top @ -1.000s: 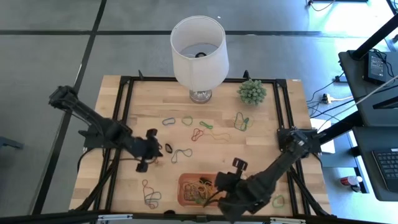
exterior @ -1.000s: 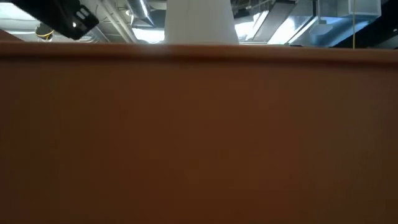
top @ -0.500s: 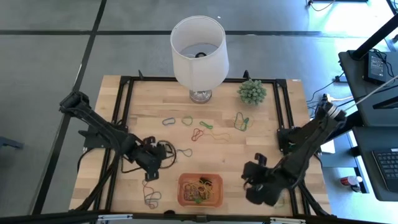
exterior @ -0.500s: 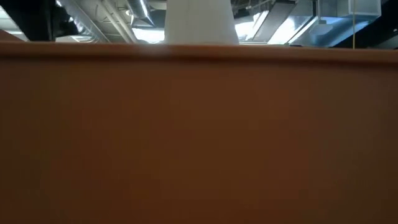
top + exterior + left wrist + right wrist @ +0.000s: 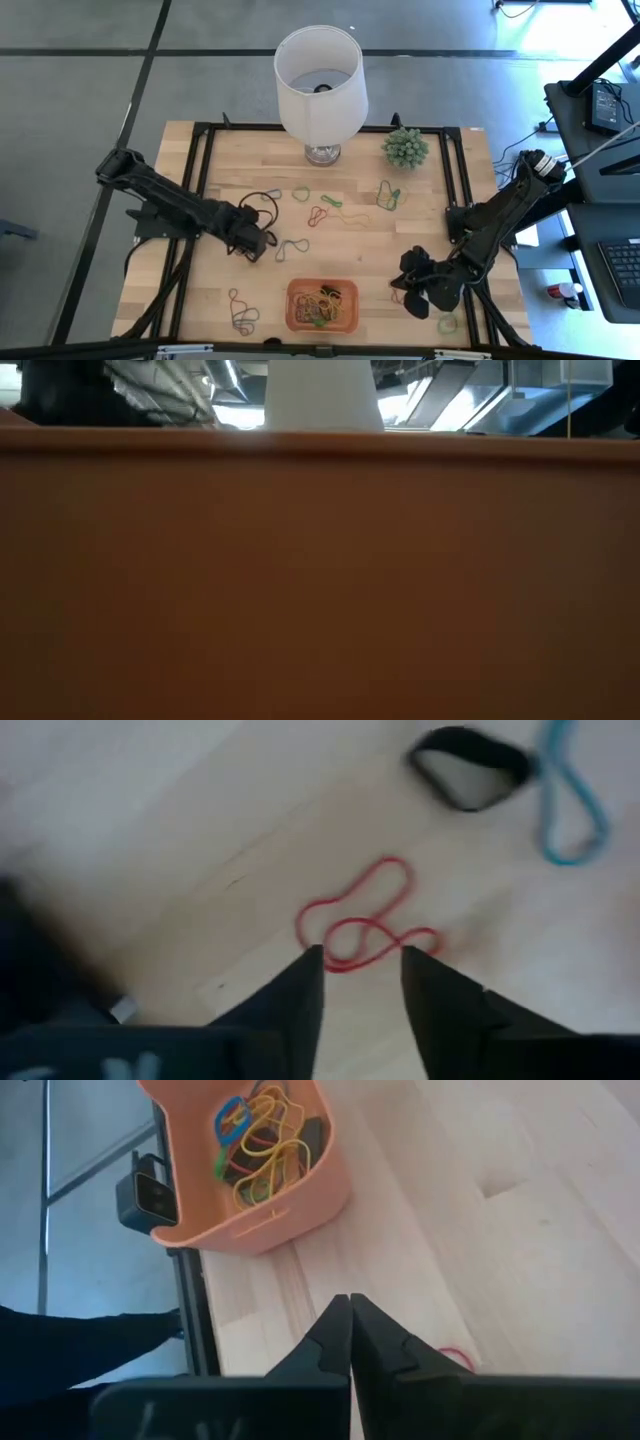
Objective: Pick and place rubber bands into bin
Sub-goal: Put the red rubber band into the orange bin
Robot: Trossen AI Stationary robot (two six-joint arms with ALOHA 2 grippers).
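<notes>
The orange bin (image 5: 290, 300) sits near the table's front edge with several coloured rubber bands (image 5: 262, 1148) in it. More bands lie loose on the wood, such as a red one (image 5: 318, 215) and a green one (image 5: 388, 195). My left gripper (image 5: 258, 243) points down left of the table's middle. It is open, its fingers over a red band (image 5: 362, 925) that lies flat beside a black band (image 5: 468, 765) and a blue one (image 5: 575, 805). My right gripper (image 5: 402, 288) is shut and holds nothing, to the right of the bin (image 5: 290, 1210). A red band (image 5: 457, 1356) lies by its fingers. My left gripper comes from above, pointing down, with its open fingers over the red band. The band lies flat on the table. I cannot tell whether the fingertips touch it.
A white lamp (image 5: 320, 75) and a small green plant (image 5: 405, 147) stand at the table's far edge. A band cluster (image 5: 242, 315) lies front left, a green band (image 5: 447, 323) front right. The bin's wall (image 5: 320, 580) fills the low view.
My right gripper has left the bin's right end and gone toward the table's right edge, its arm folding back. My left gripper has dipped toward the table and rolled about its wrist.
</notes>
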